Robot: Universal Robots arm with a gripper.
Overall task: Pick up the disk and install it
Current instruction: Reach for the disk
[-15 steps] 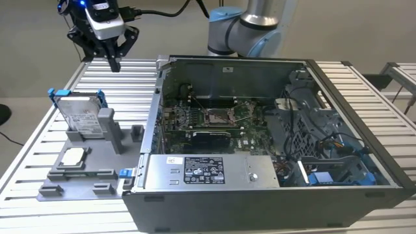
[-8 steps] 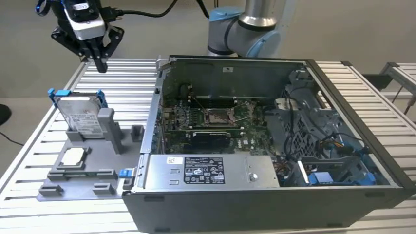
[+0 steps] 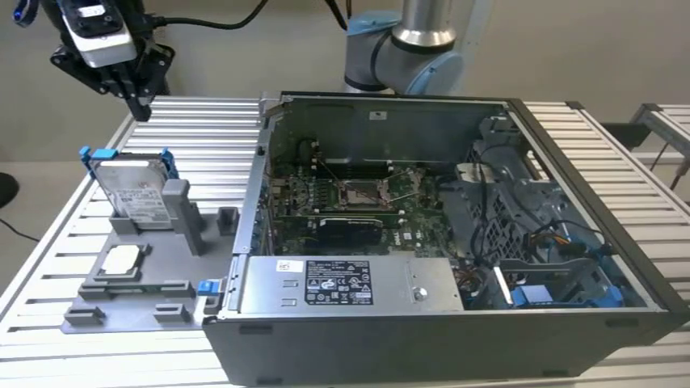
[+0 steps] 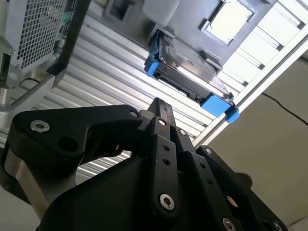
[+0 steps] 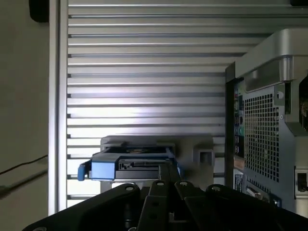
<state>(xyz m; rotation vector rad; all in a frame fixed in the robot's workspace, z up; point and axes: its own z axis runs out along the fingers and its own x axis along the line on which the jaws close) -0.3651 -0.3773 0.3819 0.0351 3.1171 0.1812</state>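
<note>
The gripper is closest to the lens in the second wrist view. Its black fingers converge to a single tip, so the jaws look closed with nothing between them, though the angle is steep. In the exterior view it hangs over the far corner of the slatted tabletop on the exterior view's left, tips pointing down and clear of everything below.

The disk stands on edge, leaning slightly, in a grey holder by the tabletop's edge on the exterior view's left. Its white label faces the camera and the blue carrier tabs stick out at the top. It sits nearer the camera than the gripper and apart from it. A small silver chip lies flat on the same holder.

Just beside the holder, the open computer case takes up the middle of the tabletop, with the power-supply box along its near wall.
</note>
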